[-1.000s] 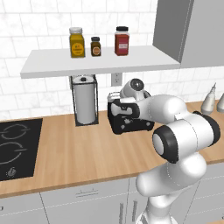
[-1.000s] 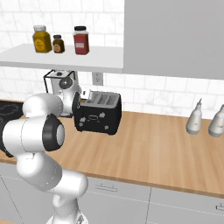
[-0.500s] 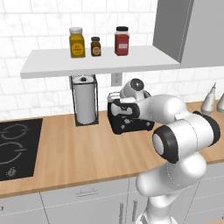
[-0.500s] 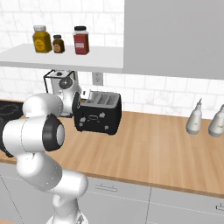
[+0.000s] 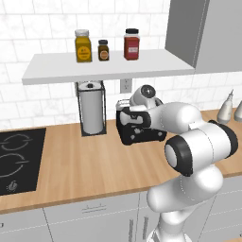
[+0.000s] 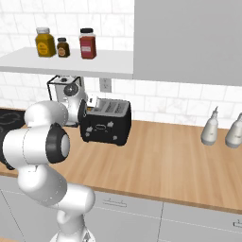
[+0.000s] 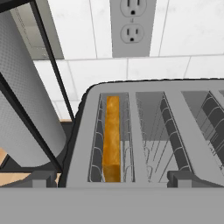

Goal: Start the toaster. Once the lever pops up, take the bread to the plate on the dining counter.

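Note:
The black toaster [image 5: 144, 134] [image 6: 108, 126] stands on the wood worktop against the tiled wall. In the hand view its grey top [image 7: 144, 131] lies straight below me, and the bread [image 7: 112, 131] stands sunk in the leftmost slot with its golden crust edge up. My gripper [image 5: 133, 118] [image 6: 85, 111] [image 7: 112, 178] hovers over the toaster's left end. It is open wide, and one fingertip [image 7: 43, 179] rises on each side of the bread's slot. Nothing is between the fingers.
A paper-towel roll [image 5: 91, 111] [image 6: 64, 92] [image 7: 26, 109] in a black wire stand is close on the toaster's left. A shelf [image 5: 104, 66] with three jars hangs overhead. A black cooktop [image 5: 19, 158] is at the far left, and two grey bottles [image 6: 210, 127] at the right.

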